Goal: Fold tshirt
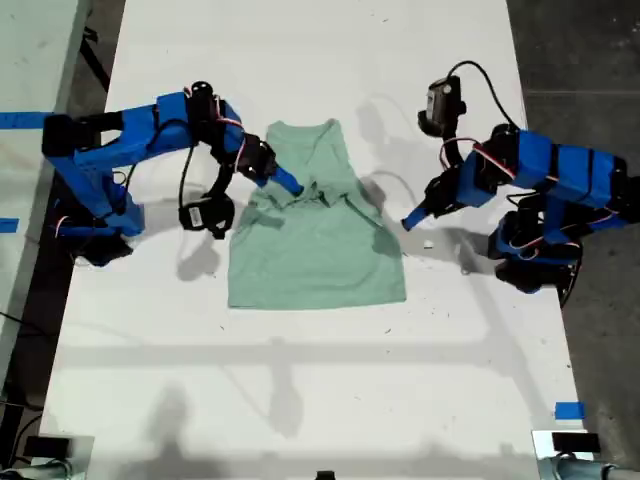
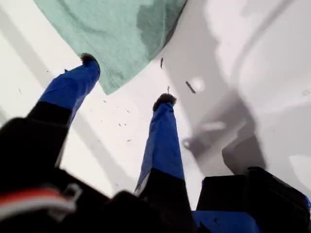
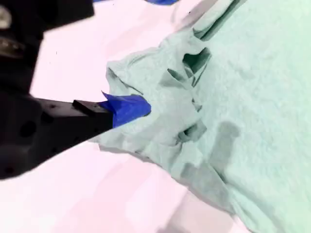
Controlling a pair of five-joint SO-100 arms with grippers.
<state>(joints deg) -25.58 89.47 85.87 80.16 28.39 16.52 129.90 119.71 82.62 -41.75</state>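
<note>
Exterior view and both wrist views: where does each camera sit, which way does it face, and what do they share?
Exterior view: overhead, looking down on the white table, the tshirt and both blue arms.
First wrist view: rides my first hand, at the exterior view's right; looks along its open fingers at bare table beside the tshirt's edge.
Second wrist view: rides my second hand, at the exterior view's left; its blue finger rests on bunched cloth.
Shared: all three show the tshirt.

Bench: long, white, soft shadows falling across it
Floor: dark grey either side
Tape: blue strip, exterior view's lower right
</note>
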